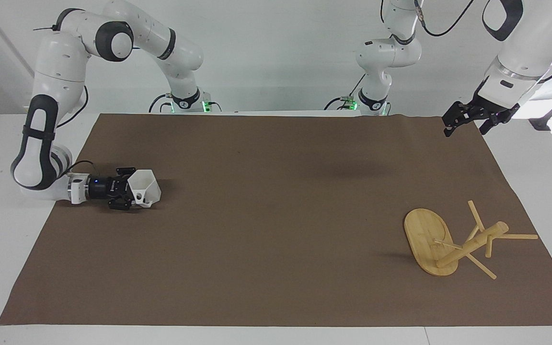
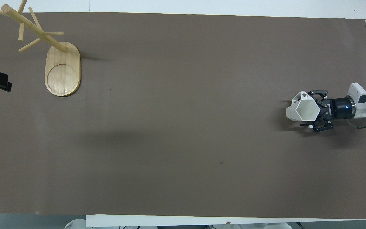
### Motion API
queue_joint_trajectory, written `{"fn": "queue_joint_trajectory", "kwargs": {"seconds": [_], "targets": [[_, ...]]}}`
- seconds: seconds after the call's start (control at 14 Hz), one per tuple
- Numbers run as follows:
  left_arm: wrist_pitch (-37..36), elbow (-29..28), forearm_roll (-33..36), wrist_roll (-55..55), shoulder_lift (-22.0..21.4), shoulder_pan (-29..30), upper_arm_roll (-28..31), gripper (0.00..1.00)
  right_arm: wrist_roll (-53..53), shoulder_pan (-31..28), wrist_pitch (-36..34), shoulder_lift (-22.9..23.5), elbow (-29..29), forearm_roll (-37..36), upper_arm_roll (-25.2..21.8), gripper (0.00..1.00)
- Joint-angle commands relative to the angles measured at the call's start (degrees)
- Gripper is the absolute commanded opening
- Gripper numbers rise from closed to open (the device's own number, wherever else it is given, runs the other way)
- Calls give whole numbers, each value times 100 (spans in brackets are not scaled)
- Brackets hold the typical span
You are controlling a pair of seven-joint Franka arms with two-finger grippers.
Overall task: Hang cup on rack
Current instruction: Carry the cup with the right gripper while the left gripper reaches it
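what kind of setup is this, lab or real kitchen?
Likely a robot lab bench: two arms at a table under a plain brown mat, holding only a white cup and a bamboo rack, against bare white walls.

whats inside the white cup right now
In the overhead view the cup shows only its bare white inner walls, nothing in it. Its outer wall toward the right gripper is covered by the fingers, so contact there cannot be read.

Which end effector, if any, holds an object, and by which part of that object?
Neither yet: the right end effector is open around the white faceted cup, which rests on the brown mat, at the cup's body; its handle is free. The left end effector holds nothing.
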Motion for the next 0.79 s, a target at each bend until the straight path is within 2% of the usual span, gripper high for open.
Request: {"fn": "queue_joint_trajectory", "kwargs": {"seconds": [0.0, 0.07, 0.29, 0.36, 0.43, 0.5, 0.71], "targets": [[-25, -136, -18, 32, -119, -1, 14, 100, -211, 115, 112, -126, -180, 143, 16, 100], [-25, -136, -18, 32, -119, -1, 14, 100, -272, 124, 112, -126, -180, 143, 24, 95], [-25, -136, -18, 32, -119, -1, 14, 100, -273, 142, 120, -126, -136, 143, 147, 37], [-25, -136, -18, 32, -127, -1, 14, 100, -203, 194, 129, -126, -136, 143, 148, 24], [-25, -136, -27, 32, -119, -1, 14, 100, -3, 325, 120, -135, -127, 143, 156, 17], [-25, -136, -18, 40, -119, -1, 14, 100, 260, 466, 129, -196, -135, 160, 165, 15], [-25, -136, -18, 32, -119, -1, 14, 100, 937, 1098, 514, -555, -179, 765, 209, 15]]}}
